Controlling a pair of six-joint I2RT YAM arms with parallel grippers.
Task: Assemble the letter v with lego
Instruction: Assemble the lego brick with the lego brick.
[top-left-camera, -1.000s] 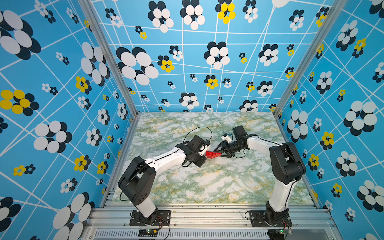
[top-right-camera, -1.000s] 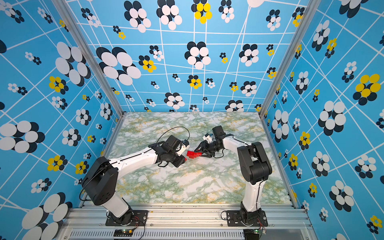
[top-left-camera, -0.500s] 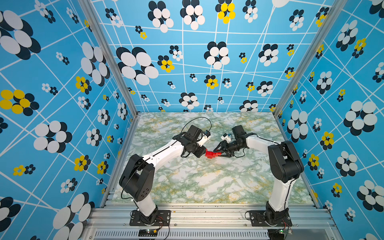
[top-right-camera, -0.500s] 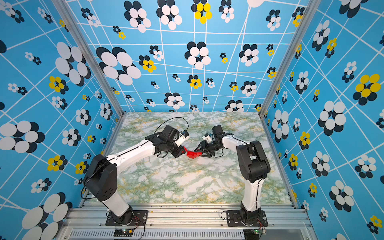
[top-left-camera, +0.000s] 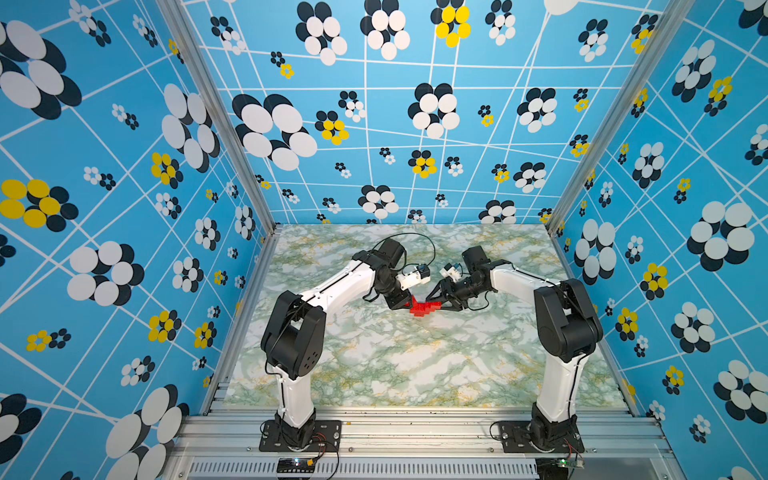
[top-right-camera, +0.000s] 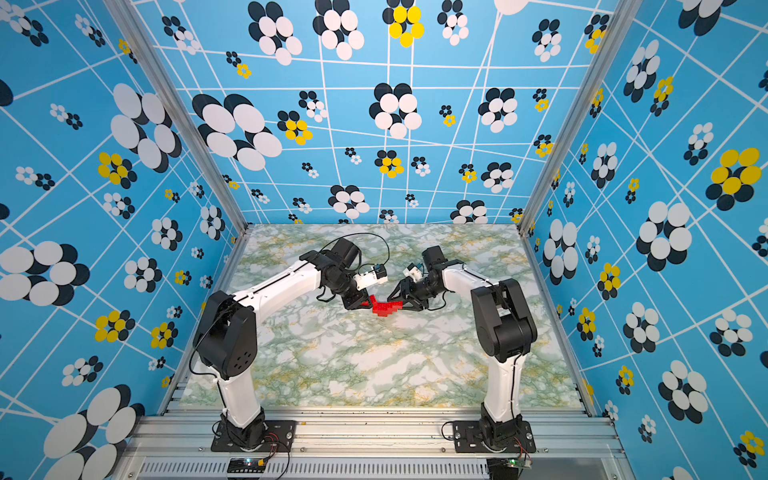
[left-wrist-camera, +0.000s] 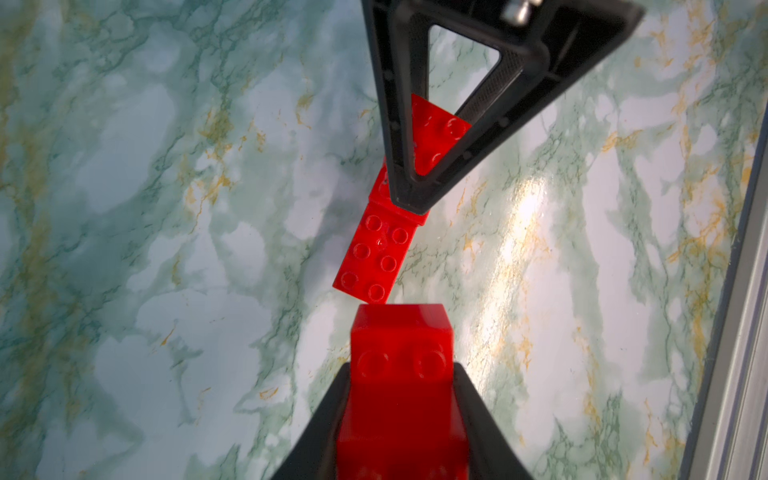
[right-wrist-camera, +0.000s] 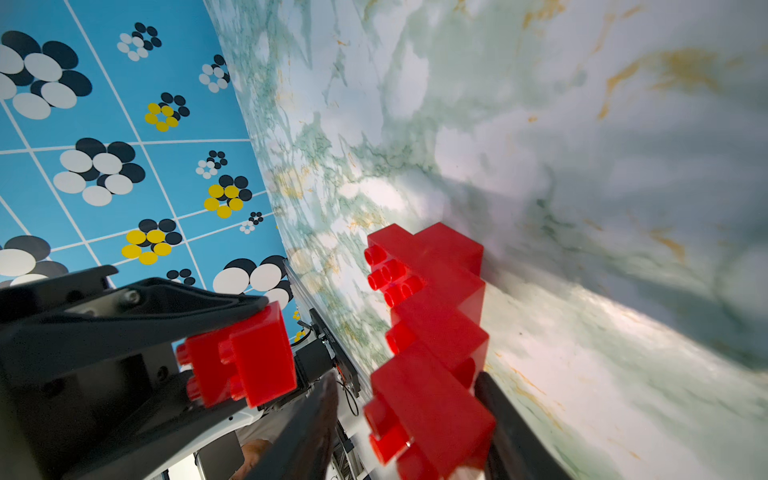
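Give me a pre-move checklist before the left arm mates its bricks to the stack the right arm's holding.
1. Left tool grip on two joined bricks: ok, clamped between both fingers.
2. Right tool grip on stepped assembly: ok, held at one end.
3. Bricks and assembly apart: ok, gap shows in the right wrist view.
4. Bricks squared to assembly: not ok, assembly sits skewed in the left wrist view.
5. Assembly clear of marble table: cannot tell.
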